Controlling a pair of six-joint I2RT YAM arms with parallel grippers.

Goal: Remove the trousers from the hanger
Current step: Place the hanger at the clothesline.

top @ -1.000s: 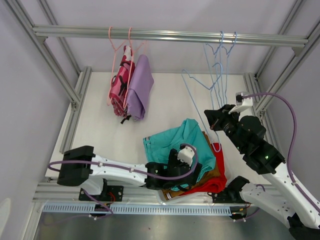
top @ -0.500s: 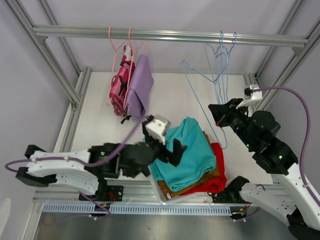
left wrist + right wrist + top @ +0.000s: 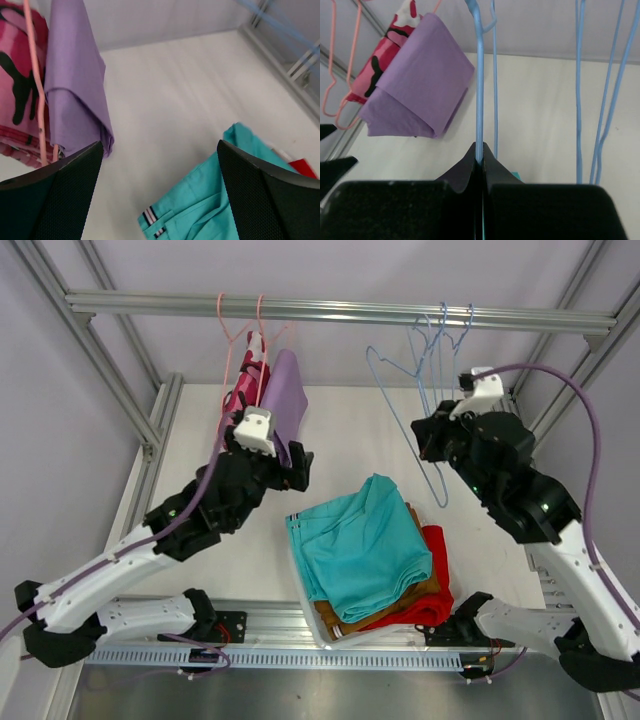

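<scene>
Lilac trousers [image 3: 285,390] and pink camouflage trousers [image 3: 238,405] hang folded over pink hangers [image 3: 245,340] on the rail. Teal trousers [image 3: 365,540] top a pile over mustard-brown trousers [image 3: 405,592] and red trousers [image 3: 436,555]. My left gripper [image 3: 283,462] is open and empty just in front of the lilac pair [image 3: 75,85], its fingers [image 3: 65,195] wide apart around bare table with the teal pair [image 3: 200,210] below. My right gripper [image 3: 425,445] is raised at the right, shut on a blue hanger [image 3: 479,90] wire. The lilac pair [image 3: 420,90] shows to its left.
An aluminium rail [image 3: 340,310] crosses the back, with more bare blue hangers [image 3: 445,340] hooked on it at the right. Frame posts [image 3: 150,430] line both sides of the white table [image 3: 340,450]. The folded pile sits near the front edge.
My left arm lifted off the teal trousers, leaving them on the pile, and swung up and back-left to the hanging lilac pair. My right arm raised the blue hanger toward the rail.
</scene>
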